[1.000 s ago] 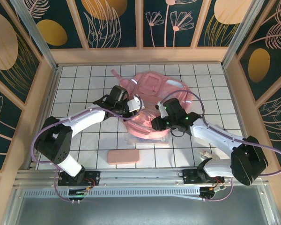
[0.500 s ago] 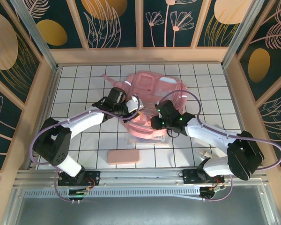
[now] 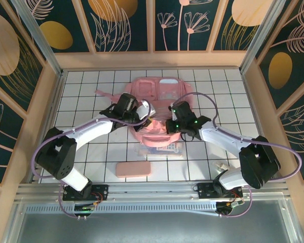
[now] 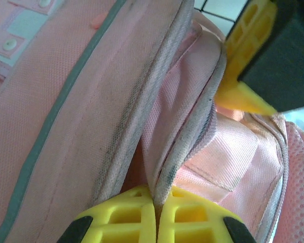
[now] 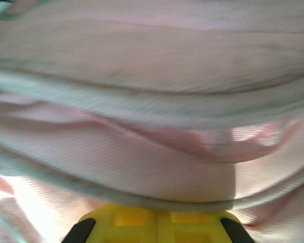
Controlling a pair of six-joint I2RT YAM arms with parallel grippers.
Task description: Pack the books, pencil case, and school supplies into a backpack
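Pink and soft, the backpack lies in the middle of the white tiled surface, straps trailing to the far left. Both arms reach in over its near half. The left gripper is closed tight on the grey-edged zip rim of the backpack; its yellow fingers meet with the fabric fold pinched between them. The right gripper comes in from the right with its fingers also pressed together at a hem of the bag, gripping the cloth as far as the blurred wrist view lets me judge. Just beneath the backpack's near edge a clear packet with blue-green print pokes out. The salmon-pink pencil case lies apart — nearer, toward the left.
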